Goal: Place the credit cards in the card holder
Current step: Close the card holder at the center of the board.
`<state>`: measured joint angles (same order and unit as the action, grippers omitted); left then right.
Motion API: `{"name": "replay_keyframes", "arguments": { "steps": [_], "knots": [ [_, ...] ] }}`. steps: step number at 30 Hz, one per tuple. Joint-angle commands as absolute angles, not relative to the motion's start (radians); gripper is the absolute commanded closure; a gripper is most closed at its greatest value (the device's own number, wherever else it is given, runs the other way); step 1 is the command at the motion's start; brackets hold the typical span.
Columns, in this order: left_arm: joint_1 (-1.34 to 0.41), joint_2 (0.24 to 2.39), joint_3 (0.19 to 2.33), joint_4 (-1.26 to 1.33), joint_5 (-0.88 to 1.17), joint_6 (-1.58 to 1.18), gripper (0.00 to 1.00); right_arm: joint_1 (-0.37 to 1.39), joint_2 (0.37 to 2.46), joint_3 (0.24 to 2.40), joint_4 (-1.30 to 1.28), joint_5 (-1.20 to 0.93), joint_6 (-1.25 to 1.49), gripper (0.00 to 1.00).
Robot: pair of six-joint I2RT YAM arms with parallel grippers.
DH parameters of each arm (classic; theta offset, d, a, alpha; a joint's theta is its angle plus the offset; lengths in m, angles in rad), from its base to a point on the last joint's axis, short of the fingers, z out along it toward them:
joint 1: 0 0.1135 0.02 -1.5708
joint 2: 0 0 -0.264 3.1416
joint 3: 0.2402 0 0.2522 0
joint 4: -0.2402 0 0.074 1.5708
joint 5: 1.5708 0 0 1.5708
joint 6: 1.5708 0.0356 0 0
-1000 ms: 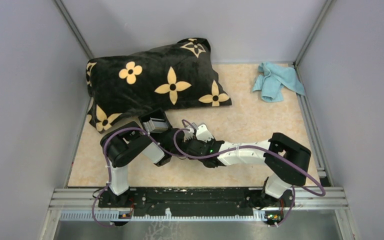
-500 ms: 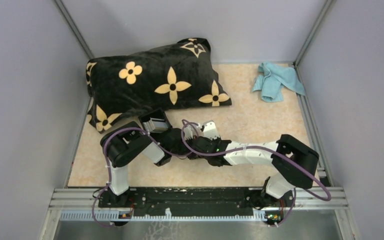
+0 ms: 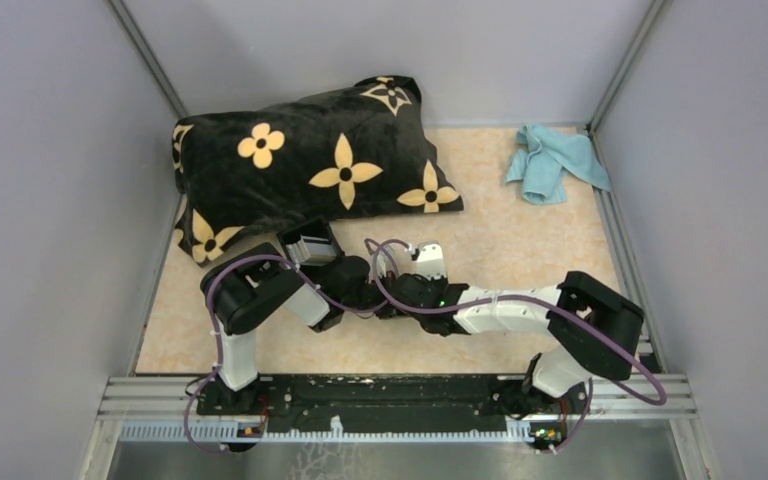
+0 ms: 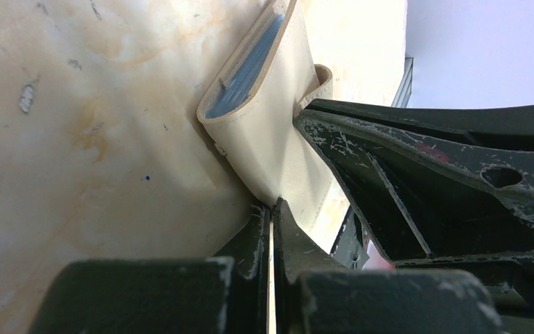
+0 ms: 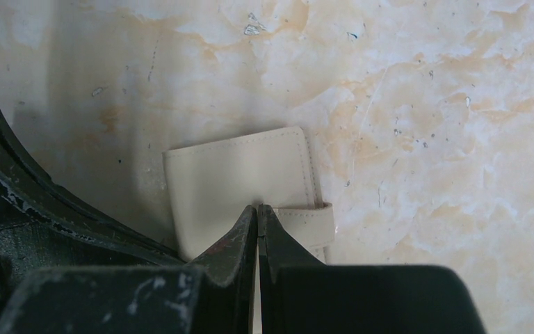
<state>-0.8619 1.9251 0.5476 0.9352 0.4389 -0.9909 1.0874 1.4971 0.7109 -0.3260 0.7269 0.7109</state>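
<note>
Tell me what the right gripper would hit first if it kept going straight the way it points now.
The beige stitched case. The right gripper, fingers shut, points straight at it, with its tips beside the case's strap. From this view I cannot tell whether they are touching it.

Finding: a robotics lab test cell, not a home or an office.

Grounds:
- Plain grey panel walls (image 3: 50, 200) enclose the desk (image 3: 520, 250) on three sides, joined by bare aluminium framing (image 3: 619, 65).
- My left arm (image 3: 260, 295) and right arm (image 3: 520, 310) are bolted to a slotted aluminium rail (image 3: 150, 395) at the desk's near edge, with purple cables (image 3: 530, 297) looped loose along them.
- The marble-patterned desk carries loose props: a black pillow with yellow flowers (image 3: 310, 160) and a light blue cloth (image 3: 555, 160).
- My left end effector (image 4: 271, 207) and right end effector (image 5: 257, 209) show chipped black paint.
</note>
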Motion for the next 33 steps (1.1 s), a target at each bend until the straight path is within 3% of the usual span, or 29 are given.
{"name": "replay_keyframes", "arguments": {
  "steps": [1, 17, 25, 33],
  "knots": [
    [-0.874, 1.946, 0.551, 0.856, 0.437, -0.958, 1.00, 1.110, 1.503, 0.642, -0.496, 0.638, 0.822, 0.99],
    [-0.910, 1.934, 0.588, 0.800, 0.415, -0.965, 1.00, 1.201, 1.477, 0.555, -0.542, 0.672, 1.133, 1.00],
    [-0.932, 1.914, 0.629, 0.684, 0.390, -0.956, 1.00, 1.263, 1.492, 0.407, -0.448, 0.665, 1.420, 1.00],
    [-0.953, 1.883, 0.693, 0.540, 0.345, -0.942, 1.00, 1.305, 1.447, 0.299, -0.509, 0.665, 1.703, 1.00]
  ]
}}
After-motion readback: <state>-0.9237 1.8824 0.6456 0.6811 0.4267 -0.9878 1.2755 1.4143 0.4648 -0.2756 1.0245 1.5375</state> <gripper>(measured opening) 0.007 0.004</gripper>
